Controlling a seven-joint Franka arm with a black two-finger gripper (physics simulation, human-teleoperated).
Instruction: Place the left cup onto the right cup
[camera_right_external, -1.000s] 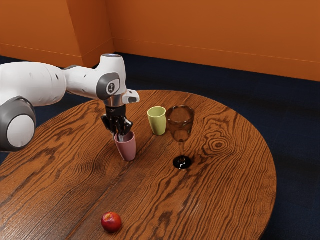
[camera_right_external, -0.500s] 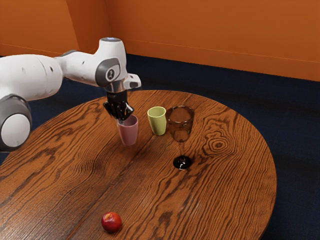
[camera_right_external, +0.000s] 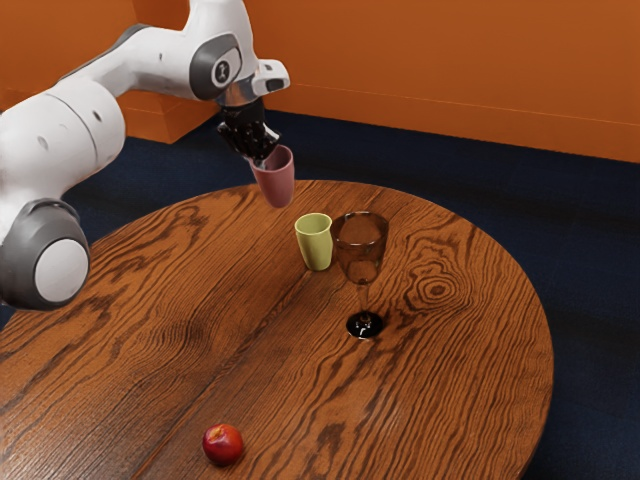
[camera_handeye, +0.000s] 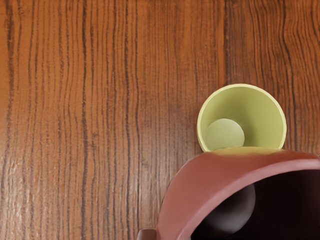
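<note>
Transport looks to be the step in hand. The hand (camera_right_external: 258, 152) pinches the pink cup (camera_right_external: 275, 175) by its rim, one finger apparently inside the wall and the other outside. The cup hangs tilted beneath the hand, well clear of the tabletop (camera_right_external: 190, 330).

The green cup (camera_right_external: 314, 241) stands upright on the tabletop, below the hand and a little ahead of it, on the side away from the arm. In the wrist view its open mouth (camera_handeye: 242, 117) shows just past the pink cup's rim (camera_handeye: 225, 175). I judge that the hand is near it but not yet centred above it.

The risks, as I read them:

- **Grip:** A pinch on one side of the rim is a thin hold. The cup could swivel further between the fingers, or slip out, if the hand moves sharply.
- **Tilt:** If the pink cup goes down at this slant, its base would meet the green rim edge-first. It could then push the green cup over or slide off it rather than seat.
- **Neighbour:** The wine glass (camera_right_external: 360, 250) stands just beyond the green cup, on its far side from the hand. It is tall on a thin stem, so a small overshoot could knock it down.
- **Release:** Letting go while off-centre or too high would probably send the cup rolling.

The apple (camera_right_external: 223, 443) lies well apart from the hand and is no concern.
</note>
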